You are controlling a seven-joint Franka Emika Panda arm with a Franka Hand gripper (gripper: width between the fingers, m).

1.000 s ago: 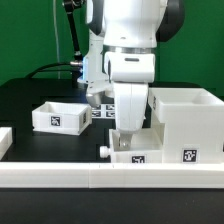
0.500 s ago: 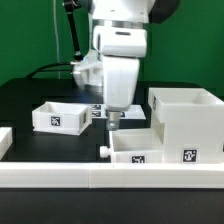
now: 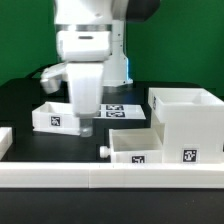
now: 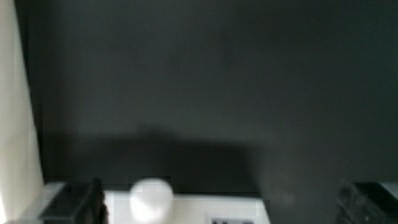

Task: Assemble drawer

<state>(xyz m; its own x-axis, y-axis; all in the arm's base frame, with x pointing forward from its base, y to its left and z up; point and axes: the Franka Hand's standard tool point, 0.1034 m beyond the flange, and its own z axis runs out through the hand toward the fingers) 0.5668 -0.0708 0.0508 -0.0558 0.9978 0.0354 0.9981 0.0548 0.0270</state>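
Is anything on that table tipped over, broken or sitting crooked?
Nothing stands out. The small open box, the drawer with its knob and the large box all sit upright and look whole. The gripper hangs open over the black table, holding nothing.

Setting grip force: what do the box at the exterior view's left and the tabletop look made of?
Box: likely rigid plastic, matte white; uniform colour, thin crisp walls. Tabletop: matte black, maybe cloth or mat; no glare, material unclear.
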